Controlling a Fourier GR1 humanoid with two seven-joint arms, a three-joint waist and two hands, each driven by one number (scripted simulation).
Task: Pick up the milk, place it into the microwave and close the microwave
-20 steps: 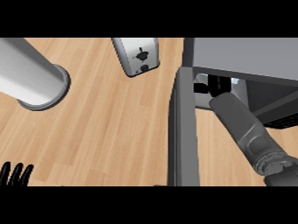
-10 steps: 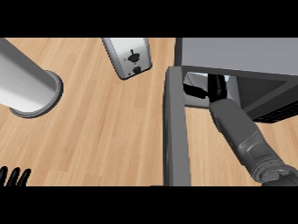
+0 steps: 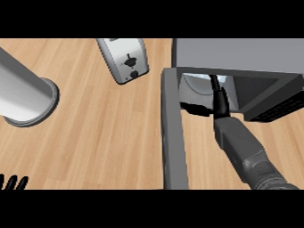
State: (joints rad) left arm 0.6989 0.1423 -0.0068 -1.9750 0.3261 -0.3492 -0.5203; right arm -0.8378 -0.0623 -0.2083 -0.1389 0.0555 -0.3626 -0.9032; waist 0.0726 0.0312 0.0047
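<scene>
Microwave (image 3: pixel 246 53) at upper right, door (image 3: pixel 172 133) open, running toward the view's lower edge. Right hand (image 3: pixel 218 99) is inside the cavity; open or closed cannot be told. Milk (image 3: pixel 197 85) shows pale in the cavity, just left of that hand. Left hand (image 3: pixel 9 183) rests at the lower left edge, fingers straight and spread. Toaster (image 3: pixel 123 60) and cylinder (image 3: pixel 16 89) stand on the table (image 3: pixel 101 133).

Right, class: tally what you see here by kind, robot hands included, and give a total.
Microwave: 1
Milk: 1, in the microwave
Toaster: 1
Silver cylinder: 1
Hands: 2, left hand and right hand
Total: 6
</scene>
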